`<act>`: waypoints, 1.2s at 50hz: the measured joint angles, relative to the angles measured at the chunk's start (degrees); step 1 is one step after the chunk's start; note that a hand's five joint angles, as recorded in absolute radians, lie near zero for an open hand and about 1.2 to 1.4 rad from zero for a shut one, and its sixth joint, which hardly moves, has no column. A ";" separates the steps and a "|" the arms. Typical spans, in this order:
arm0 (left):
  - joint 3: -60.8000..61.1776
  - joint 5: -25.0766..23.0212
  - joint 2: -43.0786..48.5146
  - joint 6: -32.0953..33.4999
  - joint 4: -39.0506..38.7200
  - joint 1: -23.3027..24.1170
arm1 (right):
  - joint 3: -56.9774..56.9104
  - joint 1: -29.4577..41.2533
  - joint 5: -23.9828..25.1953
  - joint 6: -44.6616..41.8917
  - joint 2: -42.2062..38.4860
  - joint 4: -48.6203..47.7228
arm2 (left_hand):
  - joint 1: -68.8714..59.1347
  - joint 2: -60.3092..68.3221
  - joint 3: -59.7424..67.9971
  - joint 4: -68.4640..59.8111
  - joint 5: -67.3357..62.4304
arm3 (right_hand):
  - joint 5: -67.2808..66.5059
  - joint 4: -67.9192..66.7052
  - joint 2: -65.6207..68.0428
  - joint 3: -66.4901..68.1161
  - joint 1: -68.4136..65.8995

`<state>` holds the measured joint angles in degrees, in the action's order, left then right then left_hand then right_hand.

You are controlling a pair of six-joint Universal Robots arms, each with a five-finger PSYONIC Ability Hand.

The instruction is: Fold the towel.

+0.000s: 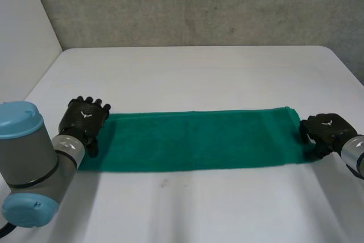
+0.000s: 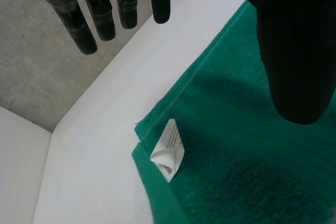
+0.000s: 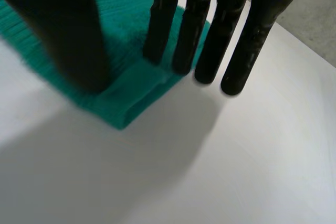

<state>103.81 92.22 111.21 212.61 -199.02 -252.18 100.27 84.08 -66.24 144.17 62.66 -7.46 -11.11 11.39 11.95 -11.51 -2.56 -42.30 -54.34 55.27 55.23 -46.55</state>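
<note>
Checking alignment, I found the towel (image 1: 199, 140) lying lengthwise between the left hand (image 1: 84, 116), released at one short end, and the right hand (image 1: 325, 129), half closed at the other.

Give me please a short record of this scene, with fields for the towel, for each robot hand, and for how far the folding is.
towel: green, lying flat as one long strip on the white table
left robot hand: at the towel's left end, fingers straight, open
right robot hand: at the towel's right end, some fingertips on the towel's edge, half closed
label: white, at the towel's corner near the left robot hand
folding: neither end is lifted off the table
</note>
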 measured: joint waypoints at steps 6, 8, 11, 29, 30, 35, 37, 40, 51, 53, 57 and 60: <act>0.00 0.05 0.04 -0.01 0.04 0.09 | -0.80 -1.50 -0.74 -0.31 -0.91 0.04 | 0.00 0.01 0.00 0.00 0.00 | -13.06 -13.70 11.90 12.30 -7.84; 0.00 0.10 0.01 -0.01 0.07 0.12 | -1.04 -3.03 -1.67 -0.50 -0.72 0.03 | 0.00 0.00 0.00 0.00 0.00 | -13.06 -13.76 11.90 12.30 -7.84; 0.02 0.15 -0.05 -0.01 0.10 0.12 | -1.38 -4.88 -2.58 -0.83 -0.11 0.03 | 0.00 0.00 0.00 0.00 0.00 | -13.06 -13.76 11.90 12.30 -7.84; 2.92 0.06 -3.98 -0.01 0.30 -0.99 | -11.87 -12.02 -6.09 -12.30 6.78 6.33 | 0.00 0.00 0.00 0.00 0.00 | -13.98 -13.77 11.90 12.30 -8.64; 3.00 0.06 -4.12 -0.01 0.30 -1.04 | -12.34 -9.99 -5.82 -11.09 7.51 6.75 | 0.00 0.00 0.00 0.00 0.00 | -13.98 -13.77 11.90 12.30 -8.64; 3.27 0.15 -5.40 -0.02 0.34 -1.11 | -13.69 3.08 -3.75 -5.55 10.84 7.54 | 0.00 0.00 0.00 0.00 0.00 | -14.06 -13.78 11.90 12.30 -8.93; 3.30 0.19 -5.77 -0.03 0.36 -1.07 | -13.81 6.21 -3.11 -4.78 11.33 7.47 | 0.00 0.00 0.00 0.00 -0.01 | -14.06 -13.78 11.90 12.30 -8.93; 3.39 0.31 -7.08 -0.07 0.47 -0.80 | -13.96 17.83 -0.49 -3.21 12.23 6.77 | 0.00 0.00 0.00 0.00 0.00 | -14.10 -13.78 11.90 12.30 -8.93; 3.76 0.47 -8.21 -0.18 0.54 1.99 | -14.74 41.74 4.61 -5.46 1.93 5.56 | 0.00 0.00 0.00 0.00 0.00 | 6.42 8.85 -11.54 -11.17 12.33; 3.73 0.49 -8.18 -0.18 0.47 2.92 | -14.97 42.45 4.16 -5.91 0.73 5.67 | 0.00 0.00 0.00 0.00 0.00 | 15.56 18.03 -20.84 -20.35 21.30; 3.47 0.55 -8.11 -0.19 0.26 5.37 | -15.32 42.90 0.83 -6.61 -1.43 6.06 | 0.00 0.00 0.00 0.00 0.00 | 38.54 41.10 -42.21 -42.73 35.20; 3.23 0.57 -8.05 -0.19 0.16 6.70 | -14.90 41.71 -2.08 -6.12 -0.95 6.21 | 0.00 0.00 0.00 0.00 0.00 | 38.97 41.36 -42.70 -43.27 35.24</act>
<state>107.04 92.79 103.16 212.43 -198.86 -245.48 85.37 125.79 -68.32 138.05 61.71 -1.25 -11.11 11.39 11.95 -11.51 -2.56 -3.34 -12.98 12.57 11.96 -11.30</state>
